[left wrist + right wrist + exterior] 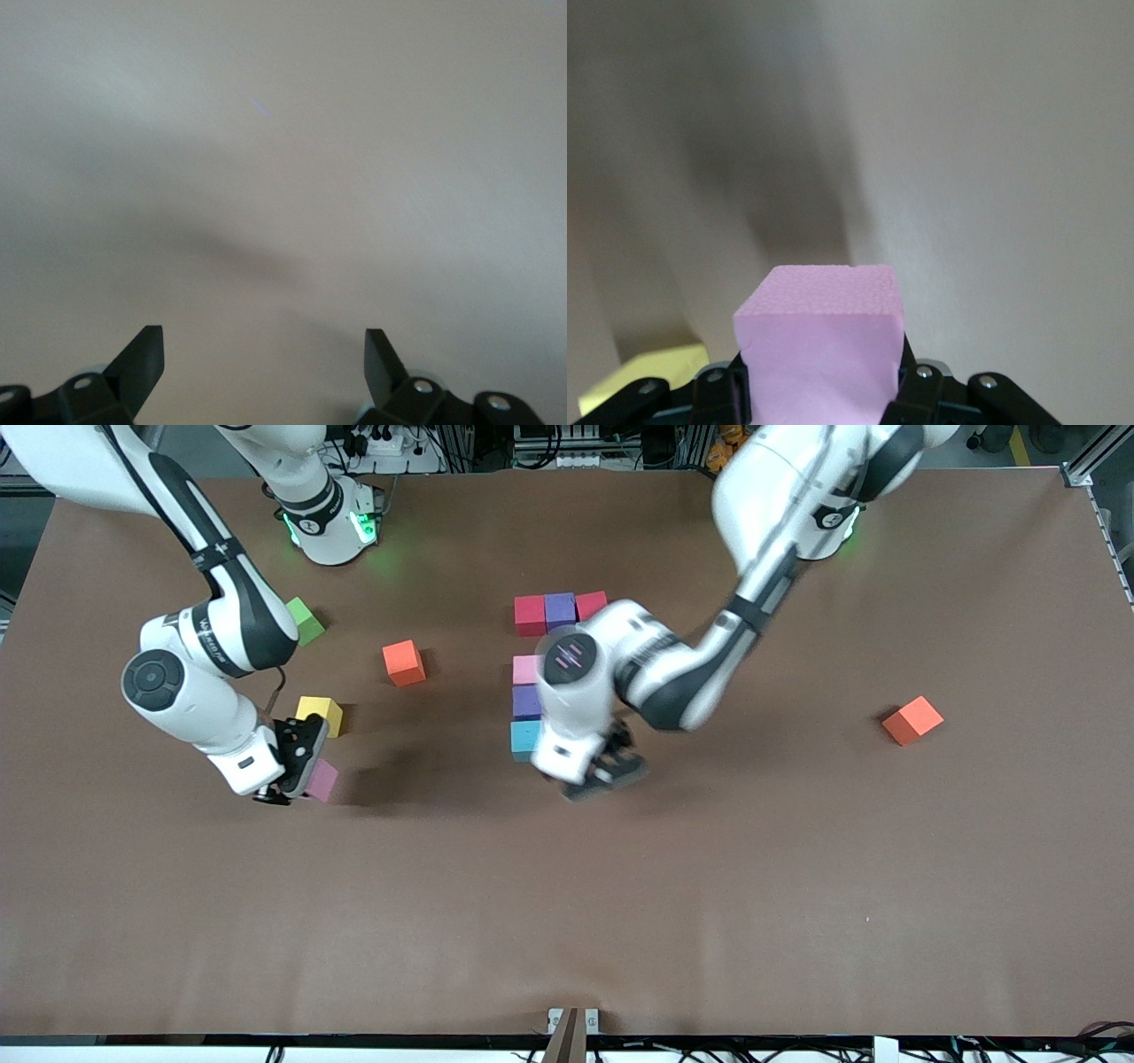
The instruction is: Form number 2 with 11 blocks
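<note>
The right gripper (297, 784) is clamped on a pink block (819, 341), held above the table (797, 886) just beside the yellow block (320, 715). The left gripper (264, 354) – fingers spread wide, holding nothing – hangs over bare table beside the light blue block (524, 740). That block ends a column with a purple block (526, 702) and a pink one (525, 670), below a red-purple-red row (560, 611) – the partly built number 2.

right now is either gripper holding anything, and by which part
The right gripper is shut on a pink block, pinching two facing sides. The left gripper is open and empty.
</note>
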`<control>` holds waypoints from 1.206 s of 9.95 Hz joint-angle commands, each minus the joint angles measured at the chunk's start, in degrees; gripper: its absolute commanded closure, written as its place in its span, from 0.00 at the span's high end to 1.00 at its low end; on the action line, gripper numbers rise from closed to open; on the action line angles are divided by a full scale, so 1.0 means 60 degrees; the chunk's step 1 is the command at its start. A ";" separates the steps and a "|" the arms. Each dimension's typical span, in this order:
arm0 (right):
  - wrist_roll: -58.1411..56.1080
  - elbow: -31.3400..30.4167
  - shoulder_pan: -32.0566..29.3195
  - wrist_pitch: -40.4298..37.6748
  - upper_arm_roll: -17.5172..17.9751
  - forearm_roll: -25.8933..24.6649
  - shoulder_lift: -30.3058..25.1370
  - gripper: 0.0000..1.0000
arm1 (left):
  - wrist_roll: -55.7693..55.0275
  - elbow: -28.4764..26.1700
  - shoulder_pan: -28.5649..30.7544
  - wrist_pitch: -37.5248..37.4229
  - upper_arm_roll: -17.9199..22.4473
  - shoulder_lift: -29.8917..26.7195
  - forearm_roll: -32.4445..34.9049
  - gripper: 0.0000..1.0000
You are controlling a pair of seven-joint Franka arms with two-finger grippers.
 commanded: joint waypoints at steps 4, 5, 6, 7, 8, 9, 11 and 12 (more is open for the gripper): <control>0.2121 0.1267 0.2582 -0.0991 0.0120 0.0246 -0.0137 0.51 | -0.0043 -0.2188 0.2919 0.0082 -0.0151 -0.1500 -0.0203 1.00; 0.2902 0.1661 0.3415 -0.1389 0.0076 0.0173 -0.0210 0.51 | -0.0043 -0.3065 0.3329 0.0518 -0.0151 -0.2040 -0.0202 1.00; 0.3461 0.1941 0.4235 -0.1393 -0.0185 0.0143 -0.0123 0.51 | -0.0043 -0.4335 0.3696 0.1291 -0.0165 -0.2771 -0.0202 1.00; 0.4177 0.1987 0.5302 -0.1277 -0.0841 0.0259 -0.0035 0.51 | -0.0014 -0.5726 0.4105 0.2198 -0.0165 -0.3619 -0.0202 1.00; 0.4329 0.2307 0.6168 -0.1160 -0.1572 0.0304 0.0110 0.51 | 0.0059 -0.6639 0.4501 0.2541 -0.0165 -0.4237 -0.0202 1.00; 0.4374 0.2614 0.6888 -0.1130 -0.1899 0.0290 0.0445 0.51 | 0.0074 -0.7025 0.4925 0.2530 -0.0165 -0.4475 -0.0202 1.00; 0.4433 0.3651 0.8293 -0.0853 -0.2425 0.0246 0.1586 0.50 | 0.0278 -0.7481 0.5949 0.2515 -0.0165 -0.4522 -0.0188 1.00; 0.4462 0.4092 0.9171 -0.0677 -0.3067 0.0275 0.1939 0.50 | 0.0700 -0.7729 0.6492 0.2486 -0.0165 -0.4536 -0.0202 1.00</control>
